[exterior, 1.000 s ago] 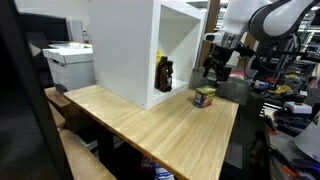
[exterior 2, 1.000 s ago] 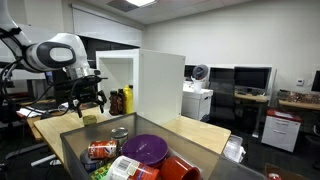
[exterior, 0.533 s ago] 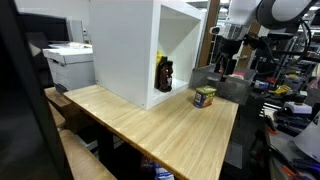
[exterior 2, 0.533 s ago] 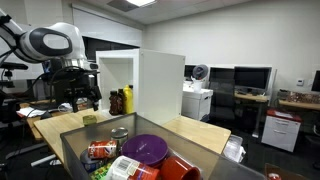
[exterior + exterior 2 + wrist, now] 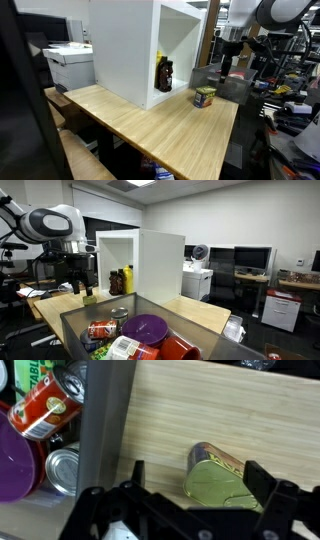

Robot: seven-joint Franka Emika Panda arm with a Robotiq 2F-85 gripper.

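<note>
Over a tin (image 5: pixel 220 485) on the office's wooden table (image 5: pixel 170 125), the pincer (image 5: pixel 195 468) hangs wide open, empty.

Both exterior views: bright, even overhead light, low resolution. Wrist view: black gripper (image 5: pixel 195 470) out of focus at lower edge; dull sheen on gold-lidded metal tin (image 5: pixel 215 486); soft shadow on pale wooden tabletop (image 5: pixel 220 410).
</note>
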